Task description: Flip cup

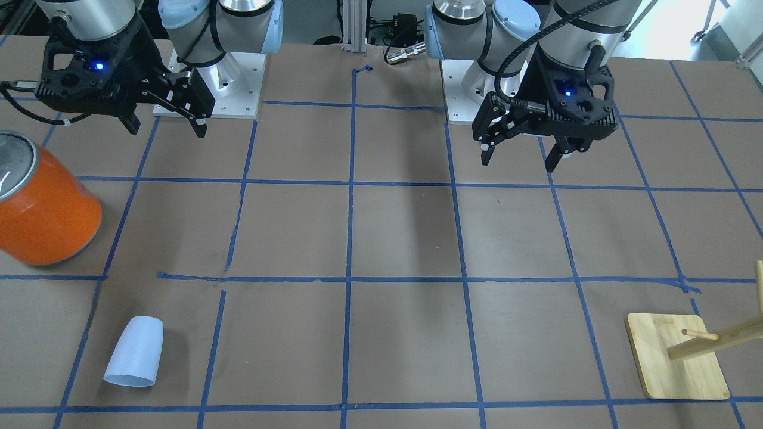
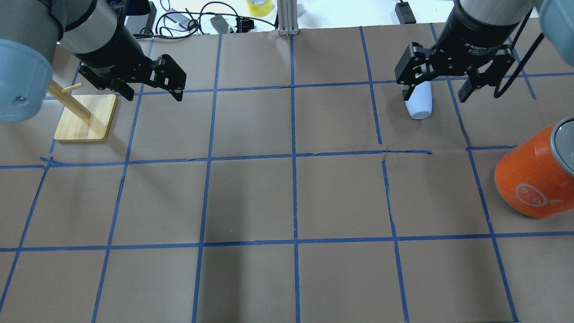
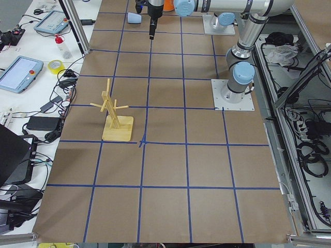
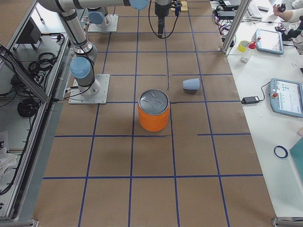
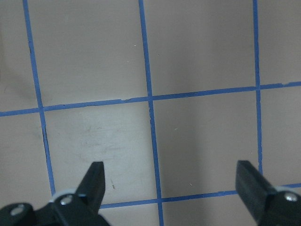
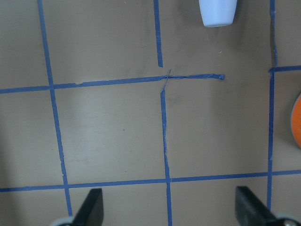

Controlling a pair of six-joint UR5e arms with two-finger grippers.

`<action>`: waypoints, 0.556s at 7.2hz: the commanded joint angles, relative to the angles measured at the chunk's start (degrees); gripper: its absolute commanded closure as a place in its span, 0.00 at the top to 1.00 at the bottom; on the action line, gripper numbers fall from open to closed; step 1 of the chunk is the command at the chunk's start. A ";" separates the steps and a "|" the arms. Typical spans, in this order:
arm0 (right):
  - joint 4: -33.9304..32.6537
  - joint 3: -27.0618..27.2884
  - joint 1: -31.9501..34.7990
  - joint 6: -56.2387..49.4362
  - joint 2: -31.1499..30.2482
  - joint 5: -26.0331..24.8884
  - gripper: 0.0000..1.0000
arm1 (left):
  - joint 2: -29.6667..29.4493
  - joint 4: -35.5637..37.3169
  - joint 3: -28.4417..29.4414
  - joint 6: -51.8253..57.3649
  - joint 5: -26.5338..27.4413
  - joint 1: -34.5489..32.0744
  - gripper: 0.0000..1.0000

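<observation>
The cup (image 1: 136,351), a pale blue-white tumbler, lies on its side on the brown table with its wide mouth pointing away from the robot. It also shows in the overhead view (image 2: 420,106), the exterior right view (image 4: 191,84) and at the top of the right wrist view (image 6: 217,12). My right gripper (image 1: 166,128) (image 2: 434,96) (image 6: 169,207) is open and empty. It hangs above the table on the robot's side of the cup, apart from it. My left gripper (image 1: 518,161) (image 2: 154,95) (image 5: 171,183) is open and empty over bare table.
A large orange can (image 1: 47,208) (image 2: 531,179) with a silver lid stands to the right of the cup, nearer the robot. A wooden peg stand (image 1: 676,357) (image 2: 85,119) stands at the far left. Blue tape lines grid the table.
</observation>
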 commanded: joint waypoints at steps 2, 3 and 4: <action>-0.27 0.00 0.55 -0.04 0.10 -0.50 1.00 | 0.00 0.00 0.00 0.00 0.00 0.00 1.00; -0.27 0.00 0.55 -0.04 0.18 -0.50 1.00 | 0.00 0.00 0.00 0.00 0.00 0.00 1.00; -0.27 0.00 0.55 0.13 -0.08 -0.32 1.00 | 0.00 0.00 0.00 0.00 0.00 0.00 1.00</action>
